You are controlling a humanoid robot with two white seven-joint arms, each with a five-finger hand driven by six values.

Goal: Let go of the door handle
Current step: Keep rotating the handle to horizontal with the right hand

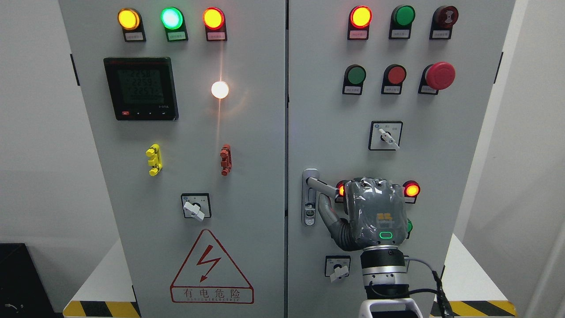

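Grey electrical cabinet (176, 176) filling the view, two doors side by side, pale walls behind, hazard striping along the base. Left door carrying lit indicator lamps, a digital meter (141, 88), a rotary switch and a warning triangle (212, 269); right door carrying push buttons, an emergency stop (439, 76) and more selector switches. Door handle (321, 185) mounted at the left edge of the right door, at about mid-height, lever pointing right and slightly down from its escutcheon.

Step judged to be the very start of the release: right hand (373, 216) reaching up from the lower right, back of the palm toward the camera, fingers curled over the lever's outer end, thumb tucked below it, so closed on the handle. Next move calls for uncurling the fingers and thumb first, then drawing straight back, avoiding the lit lamps just beside the knuckles. Left hand out of view.
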